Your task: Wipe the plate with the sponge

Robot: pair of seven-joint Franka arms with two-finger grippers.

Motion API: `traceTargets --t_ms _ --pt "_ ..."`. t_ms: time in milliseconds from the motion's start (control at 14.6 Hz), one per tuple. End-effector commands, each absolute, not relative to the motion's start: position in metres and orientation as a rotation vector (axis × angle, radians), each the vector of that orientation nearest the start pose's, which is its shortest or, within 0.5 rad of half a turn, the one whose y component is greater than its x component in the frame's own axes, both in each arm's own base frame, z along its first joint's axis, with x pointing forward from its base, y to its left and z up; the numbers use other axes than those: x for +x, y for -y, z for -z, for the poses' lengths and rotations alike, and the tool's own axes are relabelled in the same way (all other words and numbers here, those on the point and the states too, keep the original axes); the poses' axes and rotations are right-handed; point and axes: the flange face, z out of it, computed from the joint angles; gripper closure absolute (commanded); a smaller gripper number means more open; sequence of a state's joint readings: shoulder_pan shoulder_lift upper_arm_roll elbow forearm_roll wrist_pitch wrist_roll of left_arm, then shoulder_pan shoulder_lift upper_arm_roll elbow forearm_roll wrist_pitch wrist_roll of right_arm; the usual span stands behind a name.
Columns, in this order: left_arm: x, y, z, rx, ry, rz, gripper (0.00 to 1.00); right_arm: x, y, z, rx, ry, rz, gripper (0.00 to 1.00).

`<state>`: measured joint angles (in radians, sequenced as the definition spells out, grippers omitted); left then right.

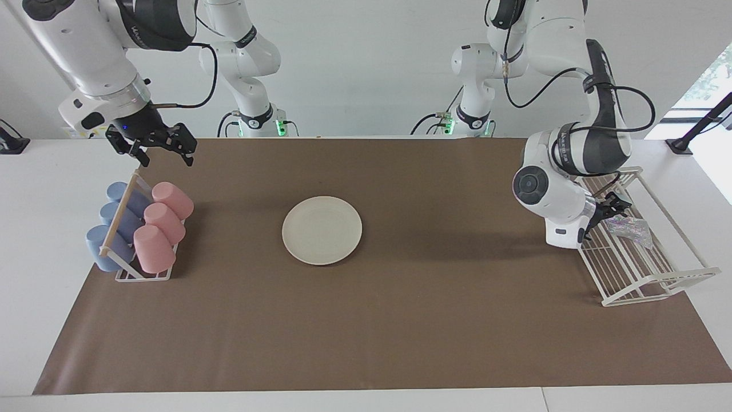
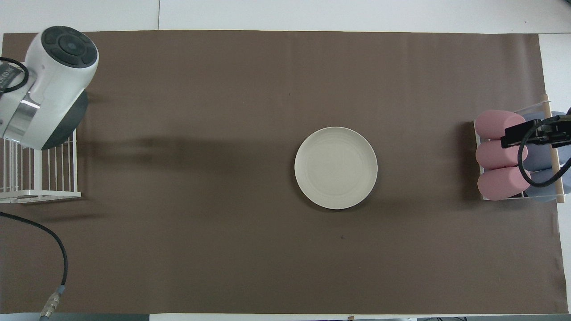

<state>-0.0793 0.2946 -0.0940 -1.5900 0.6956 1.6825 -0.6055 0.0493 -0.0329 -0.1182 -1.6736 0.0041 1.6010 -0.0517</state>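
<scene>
Overhead view hides the left gripper under its own wrist, and the sponge cannot be made out there.

Facing view shows the left gripper point(image 1: 613, 207) over the white wire rack point(image 1: 657, 280) at the left arm's end of the table, fingers spread and holding nothing, just beside the sponge point(image 1: 628, 229). The sponge lies on the rack's bars, a crumpled silvery pad; which way its long axis runs is hard to tell. The plate point(image 1: 322, 230) sits flat and face up mid-mat, round, so it points no way. The right gripper point(image 1: 162, 150) hangs open and empty above the mat's edge by the cup rack point(image 1: 142, 276); in the overhead view it is cut off at the frame's edge, over the pink cups point(image 2: 500, 155).
</scene>
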Motion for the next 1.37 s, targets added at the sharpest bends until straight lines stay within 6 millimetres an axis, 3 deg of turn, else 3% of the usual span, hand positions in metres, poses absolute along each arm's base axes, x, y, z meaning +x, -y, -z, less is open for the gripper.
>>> traceTargets --t_ms 0,275,412,549,824,961,1304 --pt "0.621 0.043 -0.522 -2.623 0.432 0.111 0.0 0.536 0.033 -0.597 -3.121 -0.008 -0.044 0.0" --pt "0.583 0.042 -0.587 -2.864 0.517 0.082 0.0 0.537 0.028 -0.6 -3.12 -0.02 -0.03 0.0" --pt "0.559 0.041 -0.616 -2.956 0.417 0.023 0.0 0.537 0.027 -0.6 -3.121 -0.025 -0.033 0.0" --pt "0.54 0.036 -0.63 -3.036 0.296 -0.053 0.0 0.539 0.022 -0.603 -3.121 -0.034 -0.021 0.0" --pt "0.518 0.041 -0.633 -3.175 0.239 -0.156 0.0 0.538 0.022 -0.602 -3.121 -0.066 -0.024 0.0" --pt "0.518 0.05 -0.625 -3.182 0.207 -0.133 0.0 0.539 0.022 -0.602 -3.121 -0.066 -0.026 0.0" --pt "0.521 0.051 -0.621 -3.176 0.206 -0.154 0.0 0.539 0.021 -0.602 -3.121 -0.065 -0.036 0.0"
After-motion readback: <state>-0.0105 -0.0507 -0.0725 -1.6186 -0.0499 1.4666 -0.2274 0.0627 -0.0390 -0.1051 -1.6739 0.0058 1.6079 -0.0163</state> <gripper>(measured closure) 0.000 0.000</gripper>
